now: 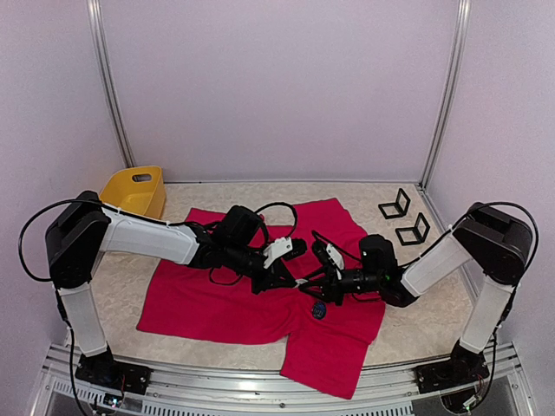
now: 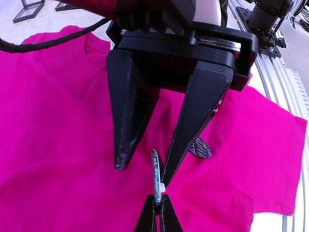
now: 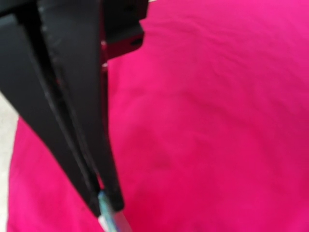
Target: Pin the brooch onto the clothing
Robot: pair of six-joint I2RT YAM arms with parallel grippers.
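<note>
Left wrist view tells me most: the left end effector (image 2: pixel 157 207) is closed tight on the near edge of the brooch (image 2: pixel 155 171), a thin blue thing seen edge-on just above the T-shirt (image 2: pixel 58 121). The right end effector (image 2: pixel 145 175) hangs over it with its fingers parted and empty, one fingertip touching the brooch's side.

The shirt lies spread on the worktop (image 1: pixel 408 325) between the two arms. They reach in low from either side and meet over its middle. A small dark blue piece (image 2: pixel 200 147) lies on the fabric just beyond; whether it belongs to the brooch I cannot tell.

I judge the brooch light, stiff and small, easy to twist out of a rim grip, so it wants a firm hold by the edge. The cloth is soft and will bunch or lift, so it needs pinching near the pinning spot.
</note>
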